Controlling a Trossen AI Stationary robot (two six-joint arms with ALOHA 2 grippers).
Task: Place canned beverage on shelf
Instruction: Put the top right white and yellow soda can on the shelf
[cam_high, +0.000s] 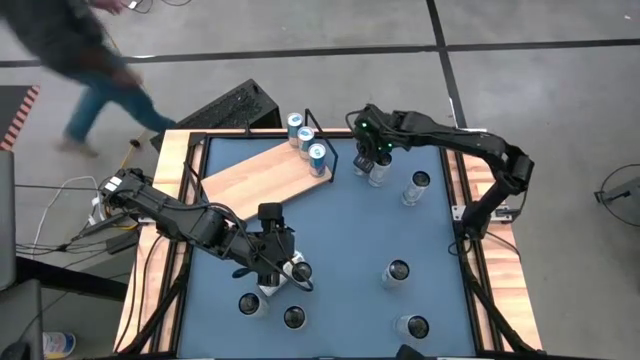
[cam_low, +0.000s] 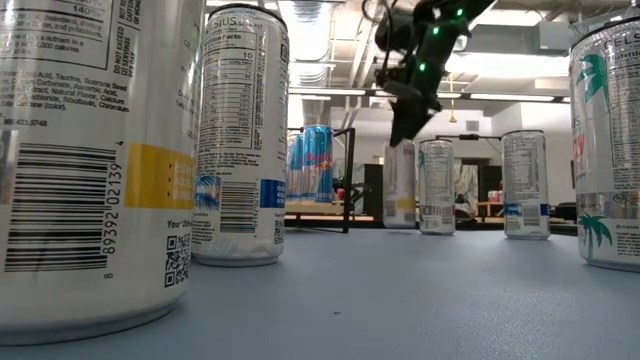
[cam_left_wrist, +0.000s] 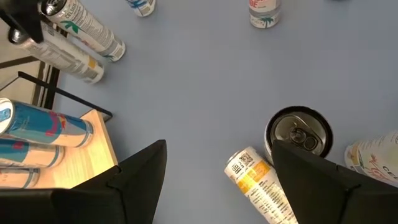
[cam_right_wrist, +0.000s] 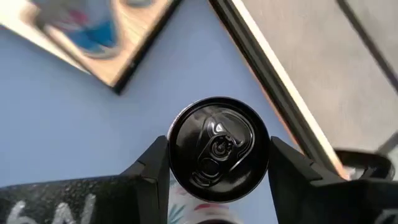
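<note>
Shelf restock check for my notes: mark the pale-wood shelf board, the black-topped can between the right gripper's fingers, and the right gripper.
Pale-wood shelf board (cam_high: 255, 178): high view, bare wood.
Black-topped can (cam_right_wrist: 218, 148): right wrist view, lid.
Right gripper (cam_right_wrist: 219, 163): right wrist view, midway between fingertips.

A black-topped can (cam_right_wrist: 219, 149) is held over the blue tabletop (cam_right_wrist: 68, 124), seen from directly above, its pull tab plain at the centre of the lid. The right gripper (cam_right_wrist: 219, 171) brackets it, one dark finger (cam_right_wrist: 152, 171) at each side of the rim, close against it. Beyond the can, a corner of the pale-wood shelf (cam_right_wrist: 134, 46) sits raised above the table, carrying a blurred blue can (cam_right_wrist: 93, 28). The table's wooden edge (cam_right_wrist: 280, 81) runs diagonally past, grey floor (cam_right_wrist: 348, 56) outside it.
</note>
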